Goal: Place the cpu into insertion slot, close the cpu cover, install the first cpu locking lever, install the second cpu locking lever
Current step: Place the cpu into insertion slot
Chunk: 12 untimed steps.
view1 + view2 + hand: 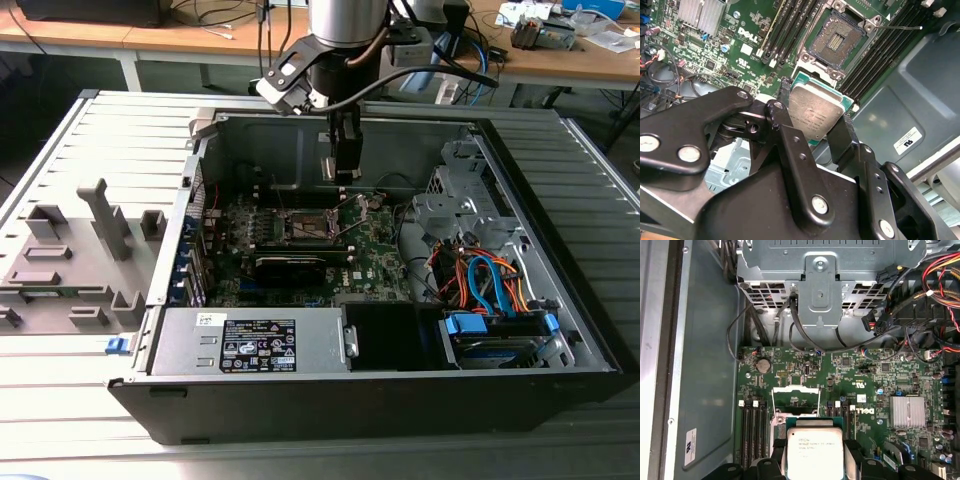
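Note:
In both wrist views my gripper [815, 120] [815, 456] is shut on the cpu [816, 111] [815, 452], a flat square chip with a silver-grey top, pinched at two opposite edges by the black fingers [785, 112]. It hangs above the motherboard, close beside the insertion slot [839, 39], whose brownish-dark centre lies uncovered. The cpu cover [796, 399], a thin silver frame, stands swung up at the slot's edge. A thin lever rod [905, 28] sticks out beside the slot. In the exterior view the gripper [345, 165] hovers inside the open computer case over the slot [305, 226].
Black memory slots [790, 25] flank the socket. A finned heatsink [907, 412], a metal drive cage [820, 275] and loose cables [940, 280] lie nearby. The case walls [200, 170] enclose the board; a power supply [250, 345] sits at the front. A grey fixture [80, 250] stands outside.

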Tool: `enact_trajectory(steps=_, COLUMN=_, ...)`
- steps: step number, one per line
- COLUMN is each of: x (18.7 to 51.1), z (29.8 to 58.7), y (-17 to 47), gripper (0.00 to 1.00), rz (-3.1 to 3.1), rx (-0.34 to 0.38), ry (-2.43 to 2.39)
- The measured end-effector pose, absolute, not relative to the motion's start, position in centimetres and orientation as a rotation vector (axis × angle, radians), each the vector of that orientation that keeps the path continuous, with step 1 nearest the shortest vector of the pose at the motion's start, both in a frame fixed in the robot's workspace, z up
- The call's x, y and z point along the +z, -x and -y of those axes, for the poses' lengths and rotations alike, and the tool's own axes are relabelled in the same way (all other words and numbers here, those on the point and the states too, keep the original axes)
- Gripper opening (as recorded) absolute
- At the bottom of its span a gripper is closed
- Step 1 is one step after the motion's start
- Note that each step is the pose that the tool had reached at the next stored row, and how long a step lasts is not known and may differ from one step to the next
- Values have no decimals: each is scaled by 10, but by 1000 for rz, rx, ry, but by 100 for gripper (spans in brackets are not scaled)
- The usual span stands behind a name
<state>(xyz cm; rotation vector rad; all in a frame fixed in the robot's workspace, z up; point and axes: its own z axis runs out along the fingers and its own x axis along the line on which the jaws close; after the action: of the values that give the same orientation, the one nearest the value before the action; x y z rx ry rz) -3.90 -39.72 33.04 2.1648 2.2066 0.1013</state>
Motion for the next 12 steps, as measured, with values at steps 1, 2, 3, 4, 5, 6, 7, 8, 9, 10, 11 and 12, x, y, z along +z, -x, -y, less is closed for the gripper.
enact_trajectory(steps=1, x=330, z=397, y=40, gripper=55, rz=-2206, rx=101, ry=-2165)
enact_trajectory(steps=2, x=330, z=397, y=40, gripper=55, rz=-2206, rx=102, ry=-2165)
enact_trajectory(steps=3, x=330, z=397, y=41, gripper=55, rz=-2206, rx=102, ry=-2165)
enact_trajectory(steps=4, x=330, z=397, y=41, gripper=55, rz=-2206, rx=102, ry=-2165)
enact_trajectory(steps=5, x=330, z=397, y=42, gripper=55, rz=-2207, rx=101, ry=-2165)
enact_trajectory(steps=6, x=330, z=397, y=43, gripper=55, rz=-2207, rx=101, ry=-2165)
enact_trajectory(steps=7, x=330, z=397, y=44, gripper=55, rz=-2207, rx=101, ry=-2165)
enact_trajectory(steps=8, x=330, z=397, y=44, gripper=55, rz=-2206, rx=101, ry=-2165)
enact_trajectory(steps=9, x=330, z=397, y=44, gripper=55, rz=-2206, rx=101, ry=-2165)
enact_trajectory(steps=10, x=330, z=397, y=45, gripper=55, rz=-2207, rx=101, ry=-2165)
enact_trajectory(steps=11, x=329, z=397, y=45, gripper=55, rz=-2206, rx=101, ry=-2165)
enact_trajectory(steps=12, x=329, z=397, y=46, gripper=55, rz=-2207, rx=101, ry=-2165)
